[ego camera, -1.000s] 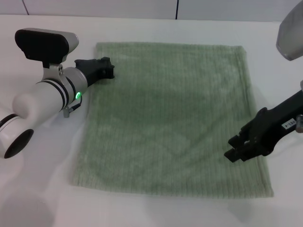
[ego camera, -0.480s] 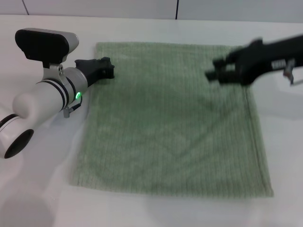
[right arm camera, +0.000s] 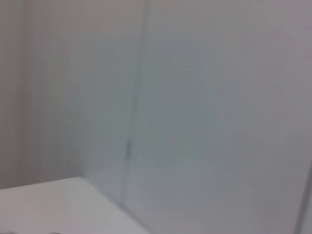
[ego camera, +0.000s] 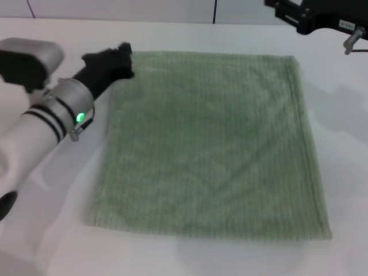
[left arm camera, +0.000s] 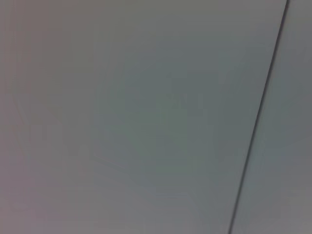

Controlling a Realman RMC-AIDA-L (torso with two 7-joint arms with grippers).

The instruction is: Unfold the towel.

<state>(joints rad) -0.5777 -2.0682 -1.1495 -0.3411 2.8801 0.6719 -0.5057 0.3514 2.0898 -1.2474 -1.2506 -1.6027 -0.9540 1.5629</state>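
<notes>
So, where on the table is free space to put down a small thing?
Bare table lies right of the towel, in front of its near hem, and in a strip behind it. The left side is crowded: the left gripper sits at the towel's far-left corner. The right gripper hovers at the far right.

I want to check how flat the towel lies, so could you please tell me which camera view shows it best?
The head view: the towel lies spread on the table with all four edges visible. The left wrist and right wrist views show only blank pale surfaces and none of the towel.
</notes>
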